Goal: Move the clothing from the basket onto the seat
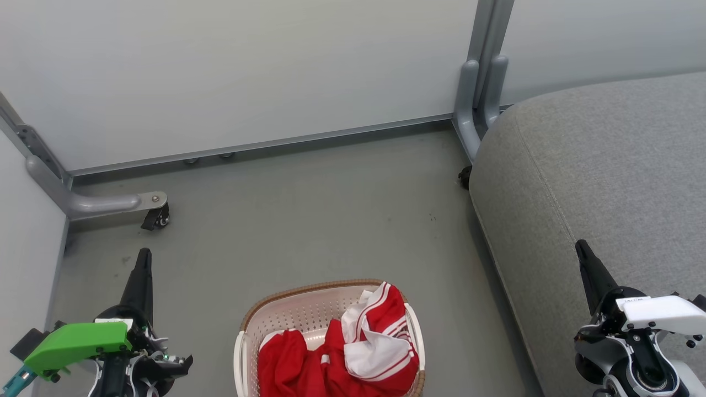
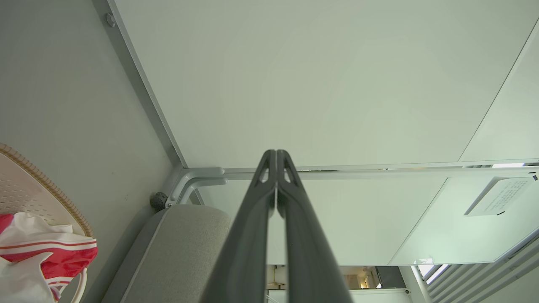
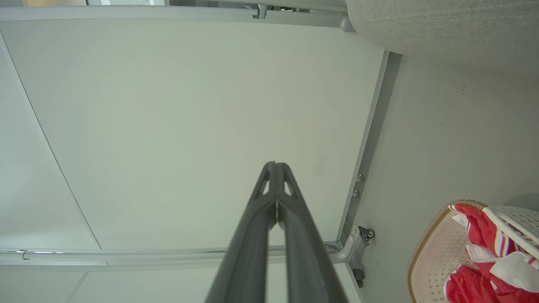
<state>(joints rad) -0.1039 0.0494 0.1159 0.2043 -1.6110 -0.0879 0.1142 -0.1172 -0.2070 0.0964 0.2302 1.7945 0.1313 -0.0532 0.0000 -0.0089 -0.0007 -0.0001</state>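
Red clothing [image 1: 353,347] with white panels and stripes lies crumpled in the cream basket [image 1: 287,314] on the floor, low in the head view's centre. The clothing [image 2: 46,256] and the basket rim [image 2: 50,185] also appear at the left wrist view's lower left, and the clothing [image 3: 484,235] in the basket [image 3: 433,252] at the right wrist view's lower right. The grey seat [image 1: 595,182] fills the right side. My left gripper [image 1: 144,255] is shut and empty, left of the basket. My right gripper [image 1: 580,245] is shut and empty, over the seat's front edge. Both point at the wall.
Pale partition walls [image 1: 248,71] enclose the grey floor [image 1: 309,220]. A partition foot with a castor [image 1: 157,215] stands at the left, another metal post [image 1: 480,94] by the seat's far corner. The seat [image 2: 181,248] also shows beside the left fingers.
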